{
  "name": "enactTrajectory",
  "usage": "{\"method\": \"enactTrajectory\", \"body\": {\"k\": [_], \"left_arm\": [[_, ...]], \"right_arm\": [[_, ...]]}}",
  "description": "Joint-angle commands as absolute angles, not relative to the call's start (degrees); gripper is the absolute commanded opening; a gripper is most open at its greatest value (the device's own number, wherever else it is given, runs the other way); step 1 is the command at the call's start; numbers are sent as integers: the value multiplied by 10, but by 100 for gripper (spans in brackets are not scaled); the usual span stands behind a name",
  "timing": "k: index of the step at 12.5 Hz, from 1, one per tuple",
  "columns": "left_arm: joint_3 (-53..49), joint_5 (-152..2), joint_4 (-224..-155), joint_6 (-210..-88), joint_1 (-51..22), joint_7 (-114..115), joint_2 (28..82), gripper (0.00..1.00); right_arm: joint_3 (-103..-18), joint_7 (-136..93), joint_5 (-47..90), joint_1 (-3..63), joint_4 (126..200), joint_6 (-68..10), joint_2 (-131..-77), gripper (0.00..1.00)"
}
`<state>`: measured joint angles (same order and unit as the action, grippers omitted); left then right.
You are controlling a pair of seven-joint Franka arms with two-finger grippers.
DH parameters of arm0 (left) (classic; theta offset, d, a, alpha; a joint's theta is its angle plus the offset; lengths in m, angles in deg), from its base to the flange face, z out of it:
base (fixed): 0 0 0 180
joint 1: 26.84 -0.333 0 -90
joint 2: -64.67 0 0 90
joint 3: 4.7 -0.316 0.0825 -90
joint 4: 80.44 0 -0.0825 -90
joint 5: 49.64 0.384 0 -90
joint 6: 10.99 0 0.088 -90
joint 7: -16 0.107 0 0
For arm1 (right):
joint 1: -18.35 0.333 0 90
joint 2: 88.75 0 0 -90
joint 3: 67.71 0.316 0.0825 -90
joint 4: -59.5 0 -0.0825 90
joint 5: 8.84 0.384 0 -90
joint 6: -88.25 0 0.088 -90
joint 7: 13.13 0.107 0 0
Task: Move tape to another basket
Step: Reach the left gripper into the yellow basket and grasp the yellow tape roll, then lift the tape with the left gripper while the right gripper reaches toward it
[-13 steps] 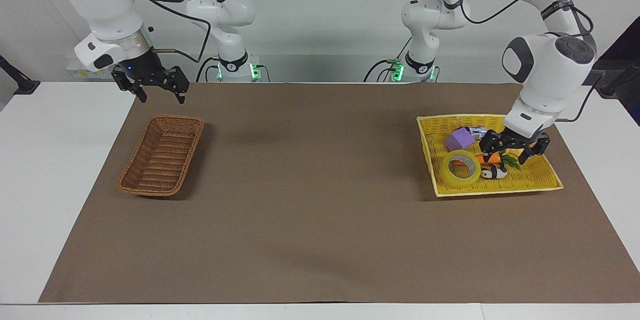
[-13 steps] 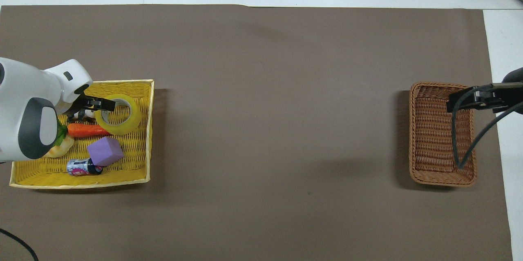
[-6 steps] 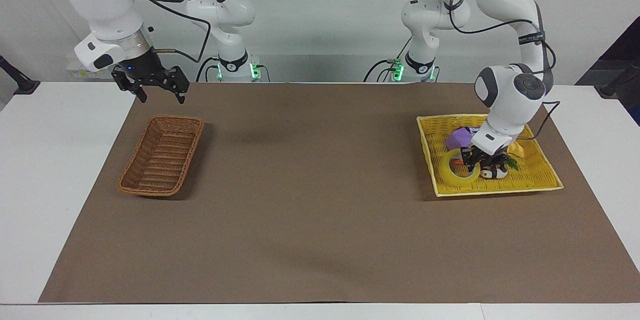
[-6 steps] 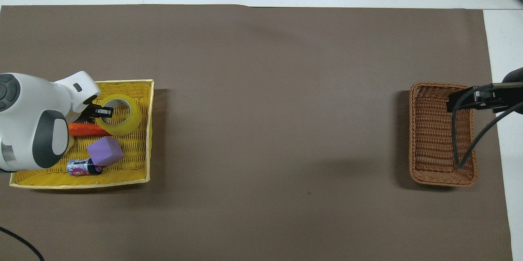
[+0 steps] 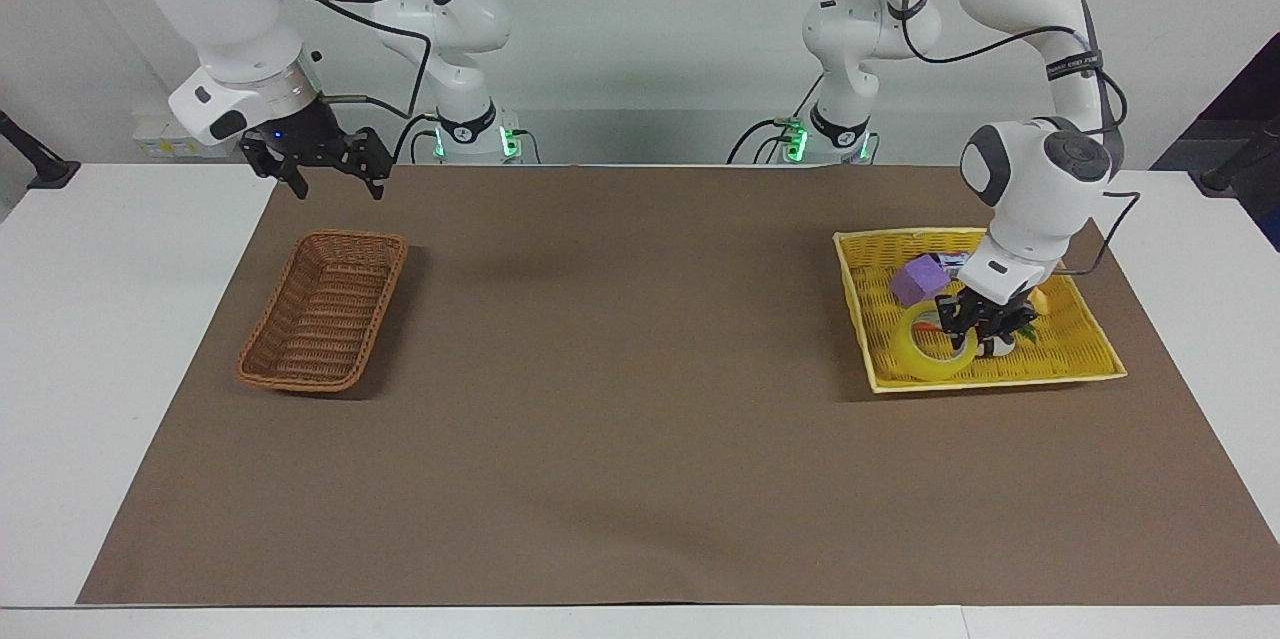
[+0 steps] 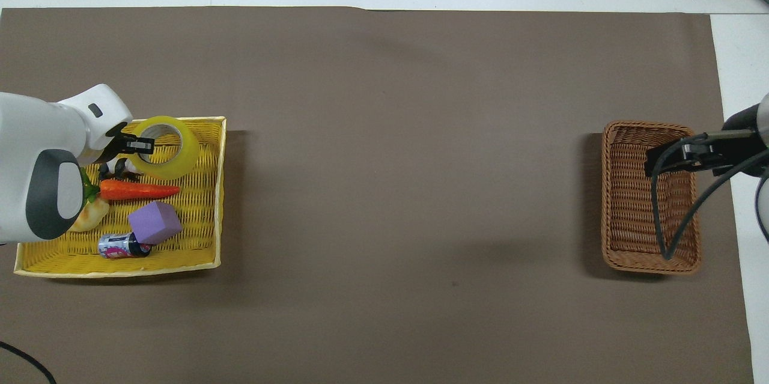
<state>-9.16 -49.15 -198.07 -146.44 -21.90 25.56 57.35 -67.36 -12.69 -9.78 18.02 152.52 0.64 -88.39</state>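
Observation:
The tape [image 5: 913, 356], a wide yellow roll with a pale core, is tilted over the yellow tray [image 5: 1000, 381] at the left arm's end of the table. My left gripper [image 5: 962, 324] is shut on the roll's wall and holds it just above the tray. In the overhead view the tape [image 6: 182, 157] sits over the tray's [image 6: 120, 270] edge farthest from the robots, with the left gripper [image 6: 139, 145] on it. The dark brown wicker basket [image 5: 320, 319] [image 6: 628, 204] lies at the right arm's end, nothing in it. My right gripper [image 5: 325, 169] [image 6: 670, 158] is open, in the air over the basket's end farthest from the robots.
The tray also holds a purple block [image 6: 154, 223], an orange carrot [image 6: 138, 190], a small can [image 6: 117, 246], a black-and-white figure [image 6: 120, 166] and a pale yellow item [image 6: 90, 216]. A brown mat [image 5: 620, 369] covers the table between tray and basket.
My left gripper came down onto the tape, closed on its wall and lifted it, tilting it and carrying it away from the robots. My right gripper shifted slightly toward the table's middle.

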Motion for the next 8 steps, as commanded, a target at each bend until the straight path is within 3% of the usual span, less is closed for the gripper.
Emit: {"method": "enactTrajectory", "body": {"k": [1,8], "left_arm": [[-92,-493,-1982,-1450,-214,258,617,0],[-87,-598,-1991,-1445,-115,161,640,0]], "right_arm": [[-671,-143,-98,172,1532,17,-873,100],[-671,-144,-99,169,1532,0,-875,100]]}}
